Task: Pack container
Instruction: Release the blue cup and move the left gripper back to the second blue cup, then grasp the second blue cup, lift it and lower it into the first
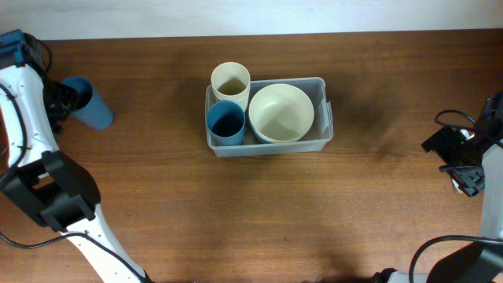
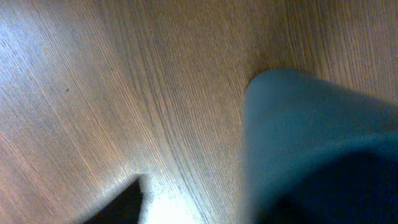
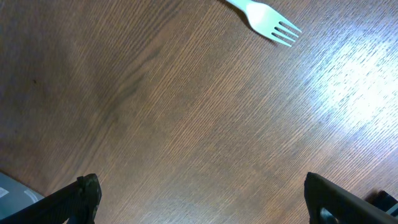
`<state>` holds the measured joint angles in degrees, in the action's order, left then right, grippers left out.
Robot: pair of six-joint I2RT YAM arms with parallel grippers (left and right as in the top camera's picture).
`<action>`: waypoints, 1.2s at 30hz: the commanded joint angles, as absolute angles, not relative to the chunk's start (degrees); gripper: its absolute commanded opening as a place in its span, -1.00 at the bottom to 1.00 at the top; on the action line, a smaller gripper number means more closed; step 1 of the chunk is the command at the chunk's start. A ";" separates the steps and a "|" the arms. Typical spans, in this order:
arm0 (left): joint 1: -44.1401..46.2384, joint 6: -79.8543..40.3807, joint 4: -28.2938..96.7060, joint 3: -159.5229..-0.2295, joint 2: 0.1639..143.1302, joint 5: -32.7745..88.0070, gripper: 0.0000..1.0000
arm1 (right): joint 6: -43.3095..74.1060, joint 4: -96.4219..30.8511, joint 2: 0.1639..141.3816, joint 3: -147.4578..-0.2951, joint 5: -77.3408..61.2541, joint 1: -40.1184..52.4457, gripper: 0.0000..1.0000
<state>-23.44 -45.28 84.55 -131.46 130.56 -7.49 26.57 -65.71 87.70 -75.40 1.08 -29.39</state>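
The container point(image 1: 324, 110) is a clear plastic bin at the table's middle. It holds a cream cup point(image 1: 230, 82), a blue cup point(image 1: 225, 124) and a cream bowl point(image 1: 281, 112). A second blue cup point(image 1: 94, 110) lies tilted at the far left, at my left gripper point(image 1: 61, 98). In the left wrist view this cup point(image 2: 305, 137) fills the right side. One dark finger point(image 2: 121, 208) shows at lower left, with bare table between it and the cup. The other finger is lost in the dark by the cup. My right gripper point(image 3: 205, 205) is open over bare table at the far right point(image 1: 464, 161).
A white plastic fork point(image 3: 264, 20) lies on the wooden table point(image 1: 236, 212) ahead of the right gripper. The left arm's body point(image 1: 55, 196) stands at the front left. The right arm's base point(image 1: 479, 251) stands at the front right.
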 commanded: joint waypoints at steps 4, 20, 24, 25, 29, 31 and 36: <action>-23.79 -45.12 85.19 -131.31 131.13 -5.48 -0.97 | 26.65 -65.73 87.53 -75.11 1.85 -29.69 0.98; -23.18 -31.46 96.71 -155.24 126.80 0.34 -0.97 | 26.65 -65.73 87.53 -75.11 1.83 -29.69 0.98; -20.49 -21.50 96.71 -157.97 120.11 10.00 -0.97 | 26.65 -65.73 87.53 -75.11 1.83 -29.69 0.98; -19.18 -18.61 96.71 -157.88 118.10 11.66 -0.97 | 26.65 -65.73 87.53 -75.11 1.83 -29.69 0.98; -11.38 -16.32 96.71 -156.42 111.20 12.86 -0.97 | 26.65 -65.71 87.53 -75.11 1.83 -29.69 0.98; -5.54 -15.70 96.71 -155.81 108.40 12.78 -0.97 | 26.68 -65.73 87.53 -75.11 1.83 -29.71 0.98; 8.12 -16.32 96.71 -154.06 105.25 8.95 -0.97 | 26.68 -65.73 87.53 -75.11 1.83 -29.71 0.98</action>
<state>2.70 -18.09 96.51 -155.72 106.54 10.61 26.59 -65.71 87.70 -75.40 1.08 -29.39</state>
